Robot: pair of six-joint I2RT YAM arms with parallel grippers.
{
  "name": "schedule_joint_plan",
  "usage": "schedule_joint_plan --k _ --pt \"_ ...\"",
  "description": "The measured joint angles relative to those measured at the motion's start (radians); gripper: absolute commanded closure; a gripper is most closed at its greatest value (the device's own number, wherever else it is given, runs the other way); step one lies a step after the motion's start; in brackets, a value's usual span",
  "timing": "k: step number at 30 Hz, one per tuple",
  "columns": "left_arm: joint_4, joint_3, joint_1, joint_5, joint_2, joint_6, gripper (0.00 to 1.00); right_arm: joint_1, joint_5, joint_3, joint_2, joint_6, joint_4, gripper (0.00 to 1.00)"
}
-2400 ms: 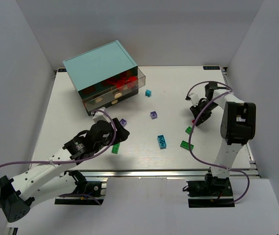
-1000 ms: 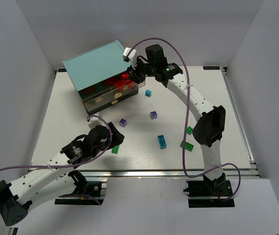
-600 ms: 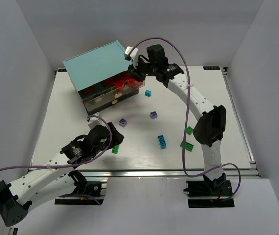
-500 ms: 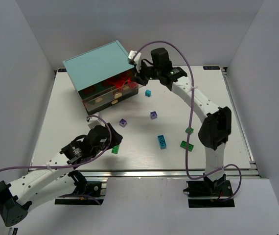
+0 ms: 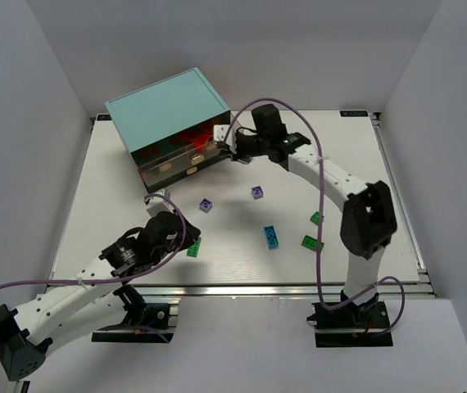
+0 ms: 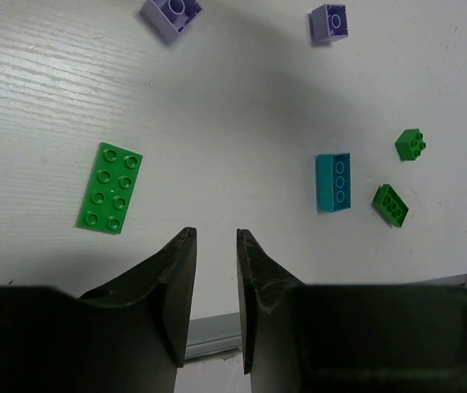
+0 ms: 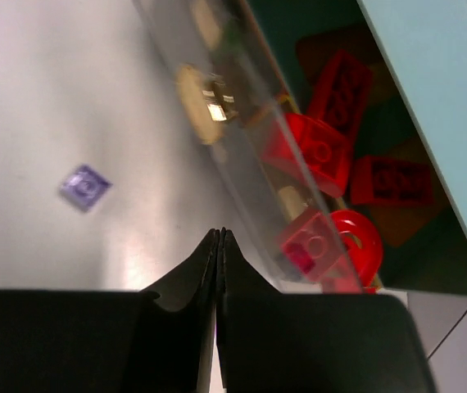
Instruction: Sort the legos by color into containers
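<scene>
1. Left wrist view: left tool [image 6: 215,233] narrowly spread, empty; green brick [image 6: 109,199] lies middle left.
2. Right tool [image 7: 218,233] pressed together, empty, by the drawer [image 7: 242,164] front.
3. Advise spreading wider and centring over brick.

Bright, even overhead light washes the white table [image 5: 119,188]; shadows on it are soft and pale (broadest in the left wrist view). The right wrist view is soft-focused, with glare on the drawer front [image 7: 246,155].
</scene>
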Motion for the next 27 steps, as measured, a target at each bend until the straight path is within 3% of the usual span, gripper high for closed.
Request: schedule_joint_plan --k 5,11,23,27 --pt "-0.004 0.0 0.0 -0.002 0.005 0.0 0.6 0.027 0.161 0.169 0.167 0.032 0.005 1.0" --pt "-0.008 0.0 0.0 -0.007 -0.015 -0.001 0.59 0.048 0.295 0.259 0.236 0.055 0.048 1.0" --pt "-0.018 0.0 0.0 -0.024 -0.014 0.0 0.53 0.077 0.397 0.443 0.38 0.109 0.103 1.0" --pt "-0.023 0.0 0.0 -0.026 -0.014 0.0 0.57 0.079 0.405 0.444 0.392 0.122 0.103 1.0"
